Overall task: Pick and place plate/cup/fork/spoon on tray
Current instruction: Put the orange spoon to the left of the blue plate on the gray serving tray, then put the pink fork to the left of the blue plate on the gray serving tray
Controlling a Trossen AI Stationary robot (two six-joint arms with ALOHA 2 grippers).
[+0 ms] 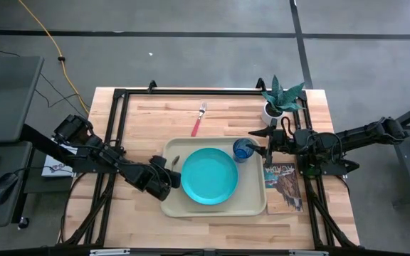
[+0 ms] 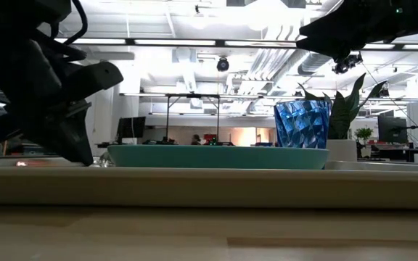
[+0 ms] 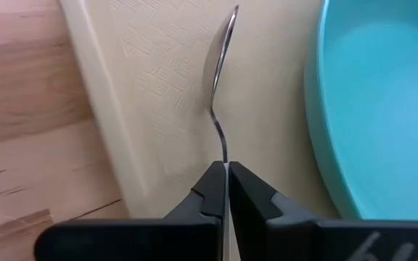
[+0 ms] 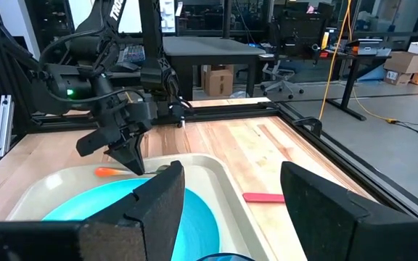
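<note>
— Where's the spoon (image 3: 221, 87) against the left pincer (image 3: 226, 190)?

— Pinched in it. The jaws are closed tight on the thin metal neck, and the bowl sticks straight out ahead of the tips, turned on edge over the floor of the tray (image 1: 172, 205). From overhead the pincer sits at the plate's nine o'clock, just beside its rim.

— And the plate (image 1: 209, 176)?

— Flat in the middle of the tray. The cup (image 1: 243, 149) stands at the plate's one o'clock, touching or nearly touching it.

— The right pincer (image 1: 269, 141)?

— Spread wide, holding nothing, hovering just beyond the cup at the cup's two o'clock.

— The fork (image 1: 199, 119)?

— Out on the bare desk (image 1: 155, 121), at the plate's twelve o'clock, well apart from both pincers. A potted plant (image 1: 282, 96) stands near the desk's far right corner.
</note>
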